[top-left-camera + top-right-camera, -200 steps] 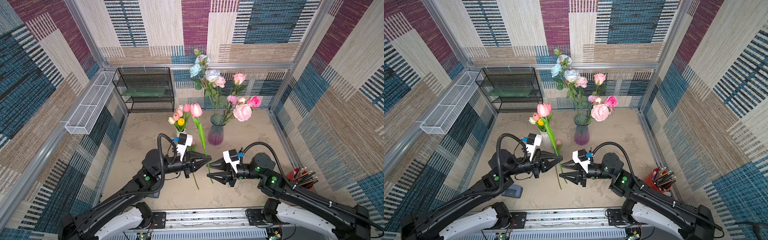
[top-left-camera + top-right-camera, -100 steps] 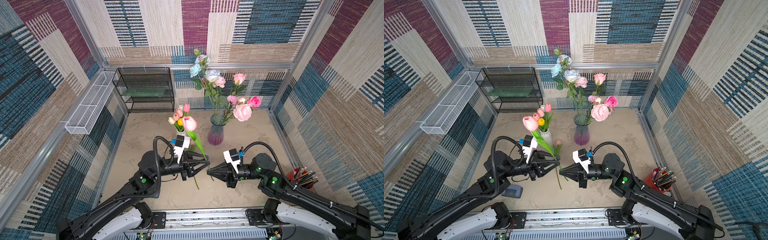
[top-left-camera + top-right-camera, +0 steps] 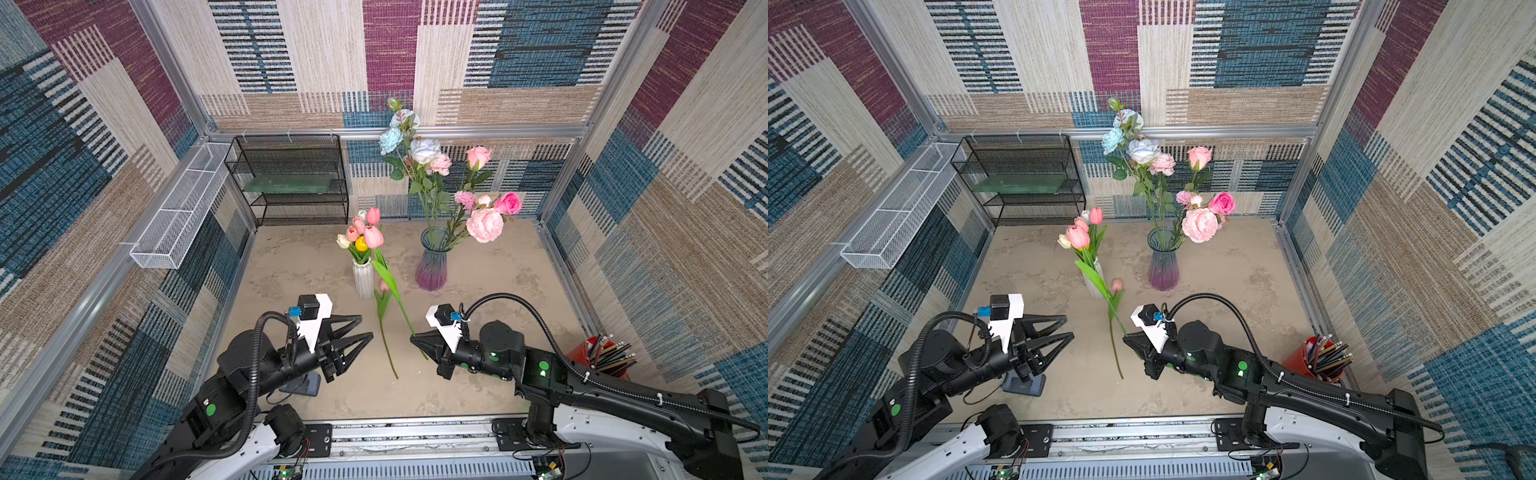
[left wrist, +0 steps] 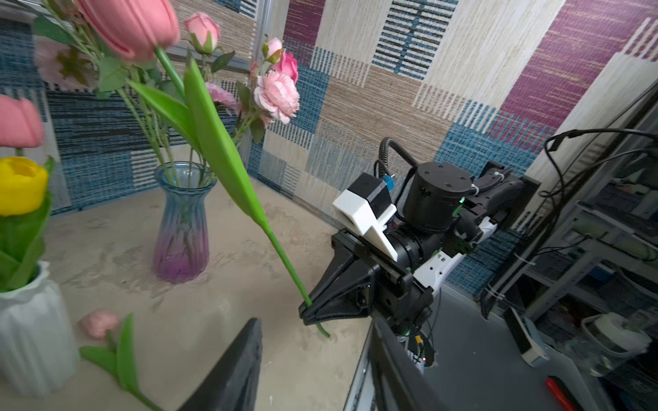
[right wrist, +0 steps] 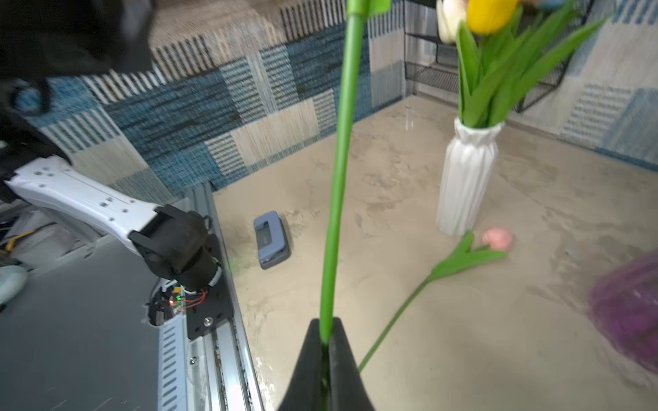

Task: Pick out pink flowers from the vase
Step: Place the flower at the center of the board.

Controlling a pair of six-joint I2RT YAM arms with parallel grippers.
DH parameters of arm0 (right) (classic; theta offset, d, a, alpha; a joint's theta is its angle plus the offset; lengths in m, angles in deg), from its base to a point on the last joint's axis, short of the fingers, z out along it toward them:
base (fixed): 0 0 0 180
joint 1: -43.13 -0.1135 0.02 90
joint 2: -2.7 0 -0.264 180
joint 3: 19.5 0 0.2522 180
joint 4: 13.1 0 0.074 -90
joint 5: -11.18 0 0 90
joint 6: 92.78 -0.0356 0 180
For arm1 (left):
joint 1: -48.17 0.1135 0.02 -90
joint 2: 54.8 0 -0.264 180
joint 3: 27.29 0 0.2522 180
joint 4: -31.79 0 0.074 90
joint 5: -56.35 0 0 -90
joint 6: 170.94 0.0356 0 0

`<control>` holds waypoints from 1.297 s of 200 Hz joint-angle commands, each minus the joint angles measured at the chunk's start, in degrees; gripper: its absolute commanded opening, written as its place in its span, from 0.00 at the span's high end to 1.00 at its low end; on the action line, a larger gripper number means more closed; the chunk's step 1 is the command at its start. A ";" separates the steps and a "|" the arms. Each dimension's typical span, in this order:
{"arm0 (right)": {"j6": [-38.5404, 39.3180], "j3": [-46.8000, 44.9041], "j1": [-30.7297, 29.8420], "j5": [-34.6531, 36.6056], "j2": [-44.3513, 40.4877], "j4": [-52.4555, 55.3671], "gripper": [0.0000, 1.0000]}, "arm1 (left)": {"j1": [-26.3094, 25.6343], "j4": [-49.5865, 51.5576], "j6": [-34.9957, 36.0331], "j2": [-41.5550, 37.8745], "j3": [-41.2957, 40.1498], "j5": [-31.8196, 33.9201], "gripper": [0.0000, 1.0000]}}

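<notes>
My right gripper (image 3: 413,338) (image 5: 325,323) is shut on the lower stem of a pink tulip (image 3: 373,237) (image 4: 131,25), which leans up and left towards the white vase (image 3: 363,280). That vase holds pink, white and yellow tulips. My left gripper (image 3: 365,326) (image 4: 313,341) stands open, left of the stem and apart from it, with nothing between its fingers. A second pink tulip (image 3: 383,285) (image 5: 496,239) lies flat on the table between the arms. The glass vase (image 3: 432,266) holds a pink peony (image 3: 484,224), pink roses (image 3: 508,203) and pale blue and white roses.
A black wire shelf (image 3: 291,178) stands at the back left, with a white mesh basket (image 3: 178,208) on the left wall. A red pencil cup (image 3: 598,357) sits at the right edge. A blue-grey hole punch (image 3: 303,384) lies under my left arm.
My right gripper shut on the tulip stem. My left gripper opened, let the stem go and drew back left. The bloom swung left and down towards the white vase.
</notes>
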 commanded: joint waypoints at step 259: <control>-29.80 13.27 8.40 1.38 51.50 6.80 0.91 | 0.03 16.83 6.50 -8.28 -5.38 17.57 0.50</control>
